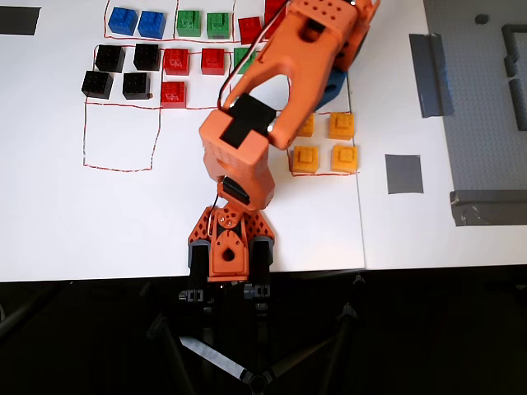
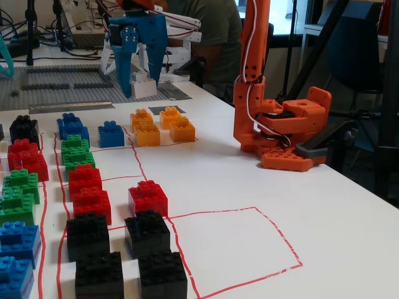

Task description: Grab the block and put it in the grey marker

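Note:
In the fixed view my blue gripper (image 2: pixel 141 87) hangs above the table, behind and left of the yellow bricks (image 2: pixel 161 126). Its fingers are closed around the small white block (image 2: pixel 144 88), which it holds clear of the table. In the overhead view the orange arm covers the gripper. Only part of its blue body (image 1: pixel 333 87) shows, just above the yellow bricks (image 1: pixel 324 141), and the block is hidden. The grey marker (image 1: pixel 403 174) is a small square tape patch right of the yellow bricks, with nothing on it. In the fixed view it (image 2: pixel 166 110) lies just behind them.
Black (image 1: pixel 121 71), red (image 1: pixel 191 62), green (image 1: pixel 202 24) and blue bricks (image 1: pixel 137 22) stand in red-outlined boxes. One outlined box (image 1: pixel 121 140) holds nothing. Grey tape strips (image 1: pixel 430 74) and a grey baseplate (image 1: pixel 486 99) lie on the right. The arm's base (image 1: pixel 228 247) sits at the front edge.

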Controlling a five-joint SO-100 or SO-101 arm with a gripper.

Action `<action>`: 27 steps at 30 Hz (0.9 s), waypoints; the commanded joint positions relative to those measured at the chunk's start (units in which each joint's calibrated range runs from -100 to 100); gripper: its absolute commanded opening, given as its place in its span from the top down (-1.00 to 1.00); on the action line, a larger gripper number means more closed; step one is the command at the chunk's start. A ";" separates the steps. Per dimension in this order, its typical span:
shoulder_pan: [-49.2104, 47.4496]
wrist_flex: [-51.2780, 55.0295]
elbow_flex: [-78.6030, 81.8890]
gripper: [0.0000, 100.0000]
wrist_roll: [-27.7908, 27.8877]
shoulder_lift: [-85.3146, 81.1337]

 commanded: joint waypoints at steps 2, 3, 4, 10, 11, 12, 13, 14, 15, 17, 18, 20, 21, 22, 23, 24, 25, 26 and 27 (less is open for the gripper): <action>10.67 -2.22 -10.26 0.99 3.91 2.31; 12.67 -2.71 -11.44 0.99 4.64 3.43; 14.50 -3.12 -12.62 0.99 5.32 4.47; 24.07 -4.75 -21.06 0.99 9.23 11.64; 25.40 -4.99 -22.24 0.99 9.87 12.76; 26.73 -5.32 -23.33 0.99 10.50 13.80; 27.98 -5.64 -24.42 0.99 11.04 14.92; 29.22 -5.64 -25.96 0.99 11.53 16.39; 30.31 -5.81 -27.42 0.99 11.97 17.86; 32.64 -6.05 -30.32 0.99 12.80 20.79; 33.63 -6.22 -31.77 0.99 13.14 22.35; 35.38 -6.71 -34.41 0.99 13.77 25.11; 36.05 -6.79 -35.41 0.99 14.16 26.32; 36.71 -7.03 -36.40 0.99 14.46 27.35; 37.29 -7.11 -37.40 0.99 14.75 28.30; 37.79 -7.11 -38.31 0.99 15.04 29.17; 38.21 -7.11 -39.04 0.99 15.19 30.03; 38.54 -7.20 -39.67 0.99 15.34 30.81; 38.79 -7.20 -40.31 0.99 15.43 31.50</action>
